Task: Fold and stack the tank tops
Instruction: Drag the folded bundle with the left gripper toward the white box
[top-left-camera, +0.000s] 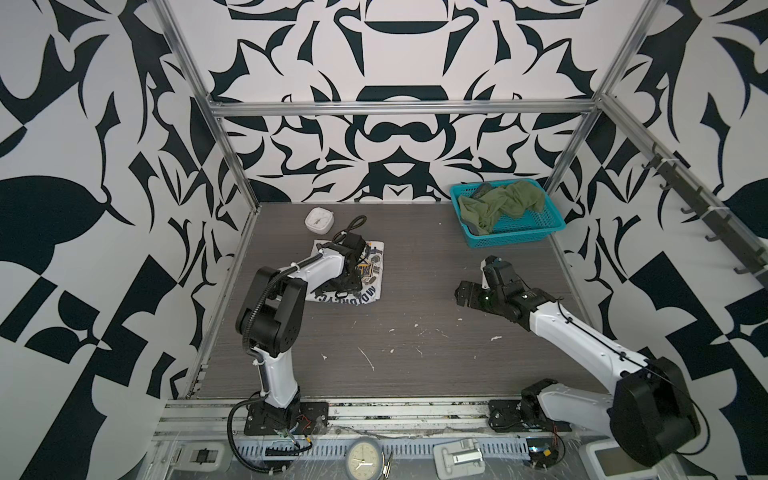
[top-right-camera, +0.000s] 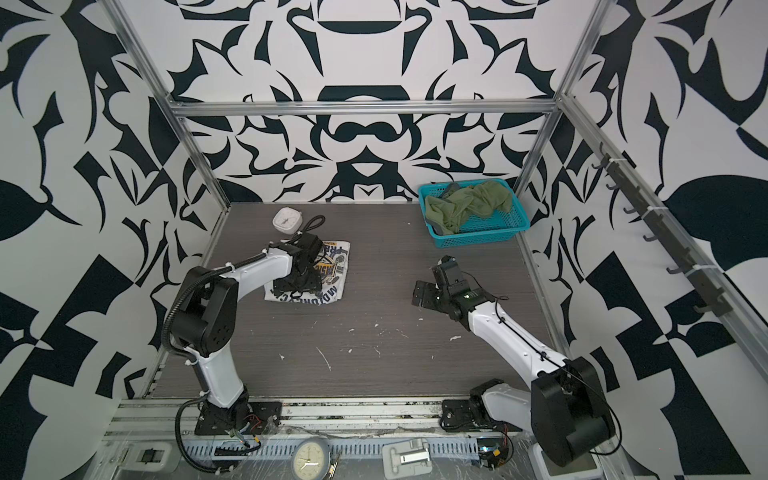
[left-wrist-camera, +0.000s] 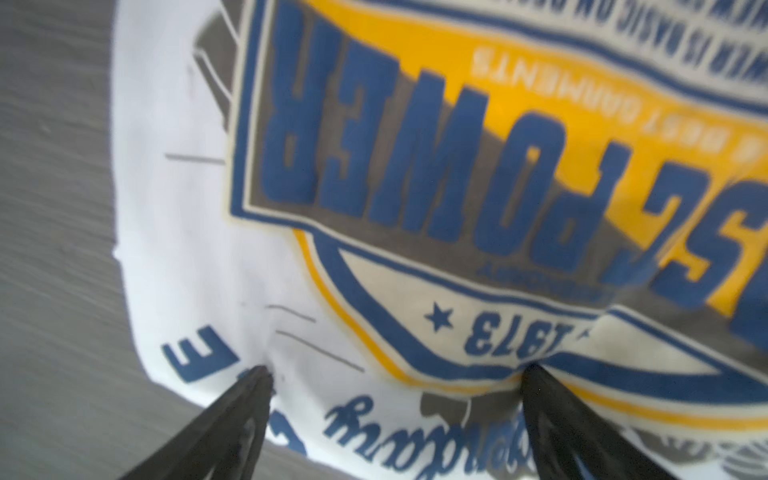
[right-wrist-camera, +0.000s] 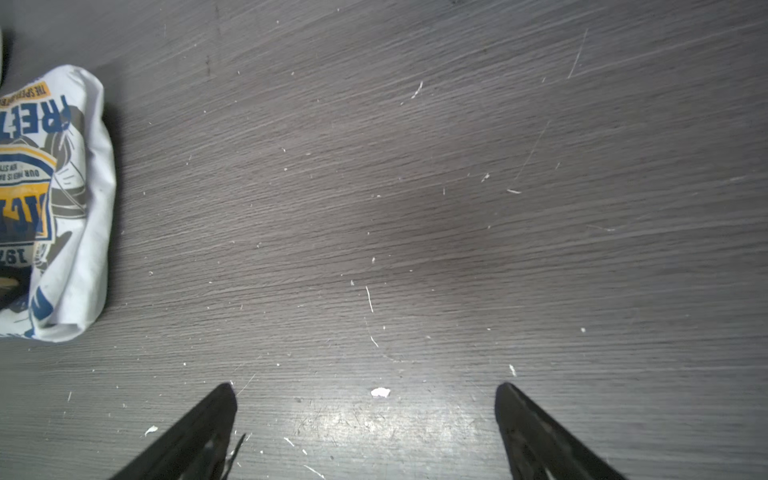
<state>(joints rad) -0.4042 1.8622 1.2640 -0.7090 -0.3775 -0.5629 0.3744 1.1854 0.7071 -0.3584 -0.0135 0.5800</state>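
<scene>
Left claw (left-wrist-camera: 397, 374), spread and released, is pressing on the folded white tank top (top-left-camera: 376, 266); a careless lift risks snagging folds. Right claw (right-wrist-camera: 365, 390) is hovering released, well apart from it

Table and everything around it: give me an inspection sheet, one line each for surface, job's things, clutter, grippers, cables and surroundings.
Surface: dark wood-grain table, scratched, with white flecks.
Job's things: white top folded, lying on the table at the left; green top crumpled in the blue basket, not yet folded.
Clutter: small white clock behind the white top.
Grippers: left gripper open, fingertips on the white top; right gripper open over bare table, holding nothing.
Cables: black cable looped above the left wrist; thin wire along the right arm.
Surroundings: patterned walls, metal frame, hook rail at right.
</scene>
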